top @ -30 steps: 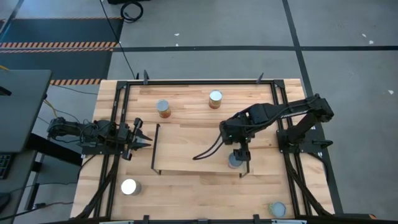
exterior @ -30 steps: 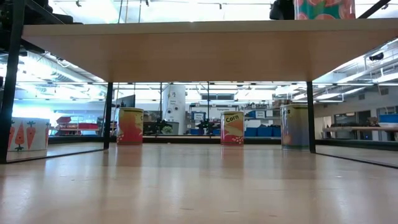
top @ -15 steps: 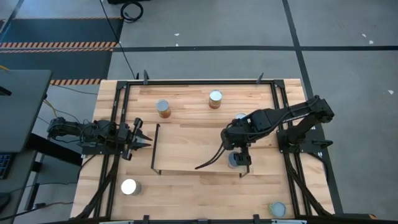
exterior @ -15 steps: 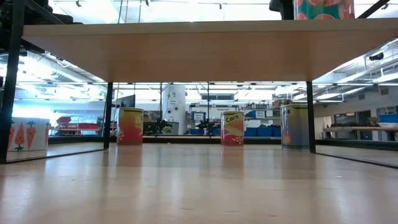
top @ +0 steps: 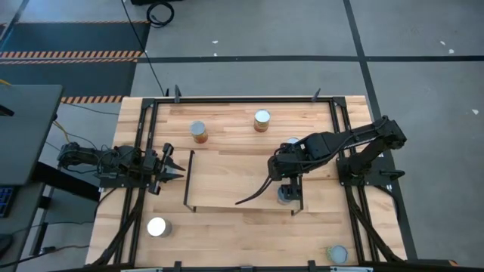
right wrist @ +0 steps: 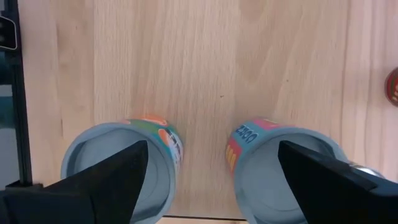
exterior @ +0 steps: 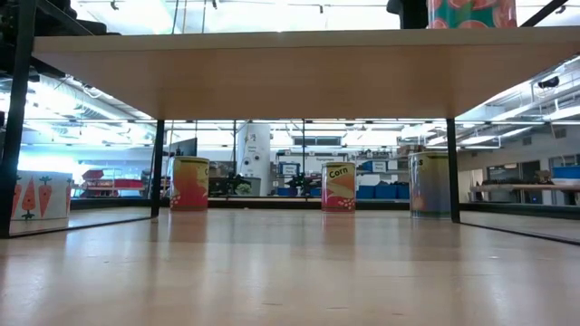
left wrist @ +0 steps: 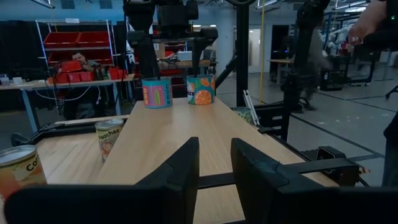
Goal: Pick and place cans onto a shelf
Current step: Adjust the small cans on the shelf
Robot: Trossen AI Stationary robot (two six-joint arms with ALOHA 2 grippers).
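The right gripper (top: 286, 190) hangs over the right end of the shelf (top: 227, 181), fingers (right wrist: 99, 180) spread wide and holding nothing; the right wrist view looks straight down on two cans standing side by side on the shelf board, one (right wrist: 121, 163) under each finger, the other (right wrist: 283, 165) with colourful label lettering too cropped to read. The left gripper (top: 175, 170) waits at the table's left edge, pointing at the shelf's left frame, fingers slightly parted and empty. On the light-wood table (top: 227, 227) other cans stand apart: two near the far edge (top: 198, 130) (top: 262, 119), one white-lidded near the front left (top: 157, 227) and one at the front right corner (top: 337, 254). In the low view a can (exterior: 339, 186) reads "Corn"; the left wrist view shows one (left wrist: 109, 137) marked "Peaches". Beyond lies a workshop with red bins, benches and a grey taped floor.
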